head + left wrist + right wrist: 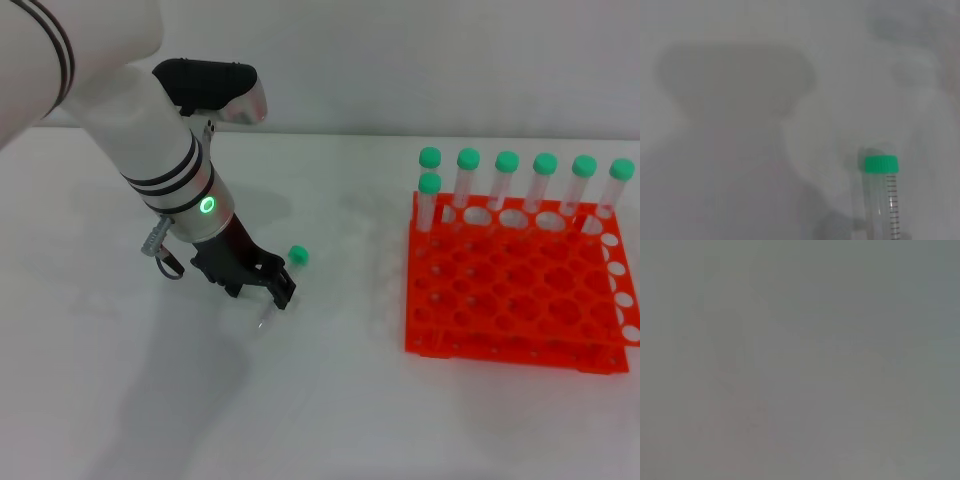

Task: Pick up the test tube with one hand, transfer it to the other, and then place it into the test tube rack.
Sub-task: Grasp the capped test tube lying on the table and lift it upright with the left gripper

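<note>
Open lane: I see bare surface (350, 400) between my left hand (262, 285) and the test tube rack (510, 300).
Obstacle: seven capped tubes (506, 180) line the rack's back.

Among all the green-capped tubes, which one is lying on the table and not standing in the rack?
The test tube beside the left gripper, lying flat on the white table. The other seven stand upright in the orange-red test tube rack.

Evenly bright overhead; soft shadow on the surface (330, 400) below the left arm (150, 130). Hazy left wrist view; right wrist view featureless grey blur.
</note>
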